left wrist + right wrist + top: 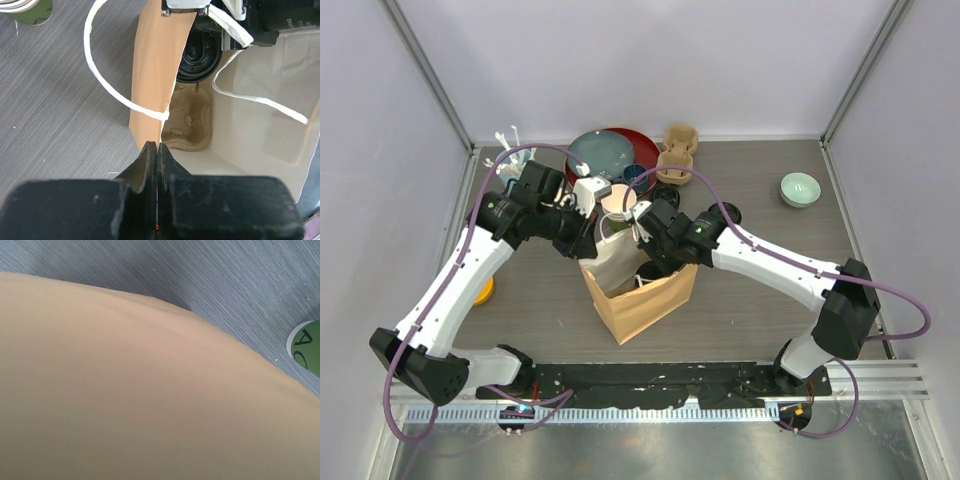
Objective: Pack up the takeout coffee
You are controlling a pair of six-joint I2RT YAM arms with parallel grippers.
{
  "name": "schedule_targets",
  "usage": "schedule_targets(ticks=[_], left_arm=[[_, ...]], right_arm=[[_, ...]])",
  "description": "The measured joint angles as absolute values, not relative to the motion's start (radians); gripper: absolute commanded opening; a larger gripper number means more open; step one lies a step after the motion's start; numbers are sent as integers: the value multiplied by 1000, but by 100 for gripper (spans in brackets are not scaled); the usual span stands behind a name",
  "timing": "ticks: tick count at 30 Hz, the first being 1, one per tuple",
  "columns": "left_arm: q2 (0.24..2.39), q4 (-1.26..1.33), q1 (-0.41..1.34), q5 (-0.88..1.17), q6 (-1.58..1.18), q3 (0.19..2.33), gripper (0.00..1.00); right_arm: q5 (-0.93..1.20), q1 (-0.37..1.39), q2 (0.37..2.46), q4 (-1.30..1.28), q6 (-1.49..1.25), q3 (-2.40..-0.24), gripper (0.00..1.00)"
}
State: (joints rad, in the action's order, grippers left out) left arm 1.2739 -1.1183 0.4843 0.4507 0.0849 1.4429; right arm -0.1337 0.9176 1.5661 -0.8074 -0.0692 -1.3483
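A brown paper bag stands open at the table's middle. My left gripper is shut on its left rim, also in the top view. Inside lie a moulded cardboard cup tray and, above it, a round black lid; the cup under it is hidden. My right gripper is at the bag's far rim by a white handle. Brown paper fills the right wrist view and hides its jaws. An open cream-inside paper cup stands behind the bag.
A red plate holding a grey-blue one, a cardboard carrier and black lids are at the back. A green bowl is at right and a stirrer cup at back left. Green cups stand beside the bag.
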Motion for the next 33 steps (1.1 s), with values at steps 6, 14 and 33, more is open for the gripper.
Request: schedule_targets(ticks=[6,14,33], left_arm=[[1275,-1108,484,421,58,1442,0],[1298,-1070,484,333,18,1444,0],[1278,-1069,484,458,72,1436,0]], right_arm=[[-120,916,1540,-757,-57,-1304,1],[-108,916,1487,-734,-28,-1255,1],[-141,883,1514,-719,-70,-1252,7]])
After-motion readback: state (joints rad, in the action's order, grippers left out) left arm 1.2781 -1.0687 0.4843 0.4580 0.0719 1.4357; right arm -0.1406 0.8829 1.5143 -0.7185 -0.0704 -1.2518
